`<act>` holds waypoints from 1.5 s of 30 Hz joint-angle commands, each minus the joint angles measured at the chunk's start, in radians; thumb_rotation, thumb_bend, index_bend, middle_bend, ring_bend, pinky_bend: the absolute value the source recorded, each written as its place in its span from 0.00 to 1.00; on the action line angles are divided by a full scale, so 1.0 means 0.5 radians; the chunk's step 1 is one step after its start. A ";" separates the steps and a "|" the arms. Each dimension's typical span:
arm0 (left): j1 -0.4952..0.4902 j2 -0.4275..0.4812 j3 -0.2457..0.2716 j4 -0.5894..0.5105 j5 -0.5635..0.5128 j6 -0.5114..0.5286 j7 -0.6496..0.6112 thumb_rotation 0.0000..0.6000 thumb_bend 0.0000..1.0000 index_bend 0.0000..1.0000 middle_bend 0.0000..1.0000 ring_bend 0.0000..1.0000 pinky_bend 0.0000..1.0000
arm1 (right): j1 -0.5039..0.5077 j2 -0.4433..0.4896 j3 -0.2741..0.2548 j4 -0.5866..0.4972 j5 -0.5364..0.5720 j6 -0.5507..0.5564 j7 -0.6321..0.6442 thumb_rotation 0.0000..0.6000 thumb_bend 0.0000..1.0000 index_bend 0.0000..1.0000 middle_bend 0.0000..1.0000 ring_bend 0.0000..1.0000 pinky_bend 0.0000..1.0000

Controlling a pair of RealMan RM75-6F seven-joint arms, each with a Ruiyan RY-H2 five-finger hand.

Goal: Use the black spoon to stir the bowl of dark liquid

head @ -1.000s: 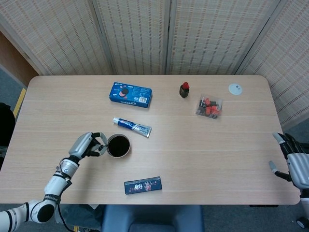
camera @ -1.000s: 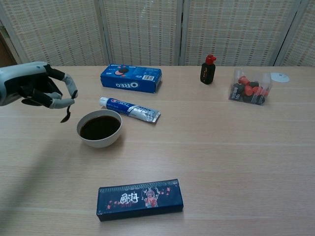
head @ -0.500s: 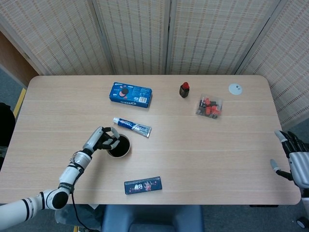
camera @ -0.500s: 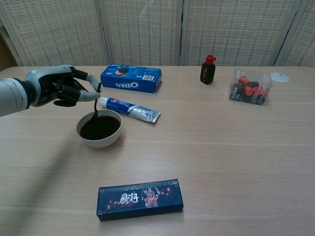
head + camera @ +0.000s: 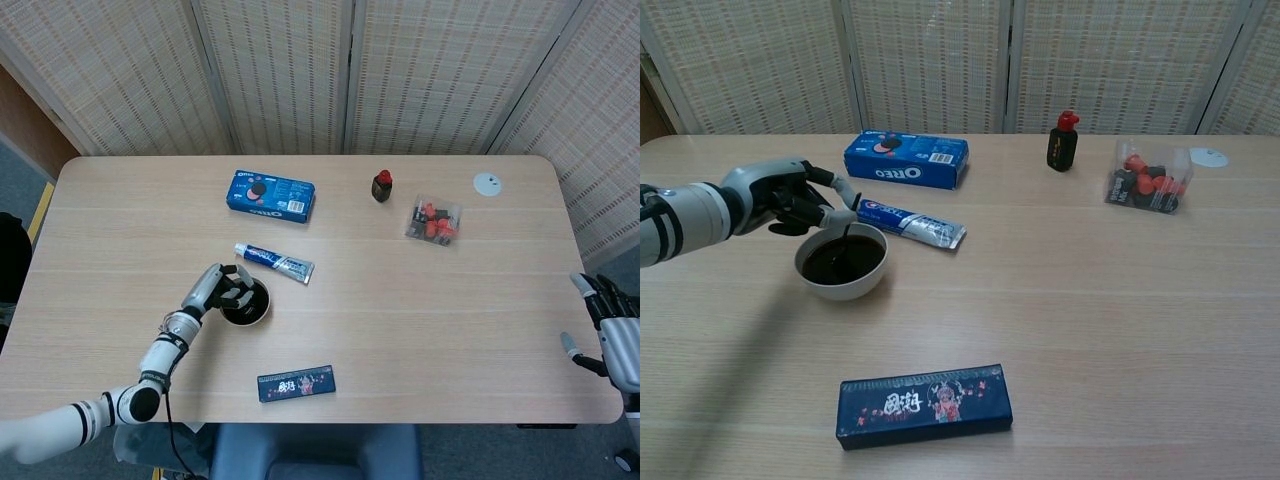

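One hand matters: the left hand (image 5: 790, 198), pinching the black spoon (image 5: 844, 238) dipped into the bowl (image 5: 841, 262), should circle gently, staying clear of the rim.

Woven screen panels (image 5: 300, 70), wooden table (image 5: 420, 330)

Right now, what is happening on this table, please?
The robot's left hand holds the black spoon over the bowl of dark liquid, and the spoon's tip reaches down into the liquid, so the stirring looks to be under way. The right hand hangs at the table's right edge, fingers apart and holding nothing. Around the bowl lie a toothpaste tube, an Oreo box and a dark blue box, none of them touched.
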 commanded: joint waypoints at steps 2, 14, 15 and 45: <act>-0.029 -0.052 0.022 0.089 -0.005 0.040 0.108 1.00 0.44 0.64 1.00 1.00 1.00 | -0.001 0.001 0.000 0.000 0.000 0.000 0.002 1.00 0.33 0.00 0.10 0.00 0.13; -0.011 -0.053 0.024 0.176 -0.020 0.028 0.161 1.00 0.44 0.64 1.00 1.00 1.00 | -0.002 0.000 0.000 -0.008 0.004 -0.002 -0.005 1.00 0.33 0.00 0.10 0.00 0.13; 0.001 -0.046 0.032 0.174 -0.014 0.035 0.162 1.00 0.44 0.64 1.00 1.00 1.00 | -0.002 0.000 0.000 -0.010 0.003 -0.003 -0.007 1.00 0.33 0.00 0.10 0.00 0.13; -0.073 -0.063 0.024 0.070 -0.014 -0.003 0.341 1.00 0.43 0.64 1.00 1.00 1.00 | -0.011 -0.027 -0.004 0.038 0.012 -0.003 0.035 1.00 0.33 0.00 0.10 0.00 0.13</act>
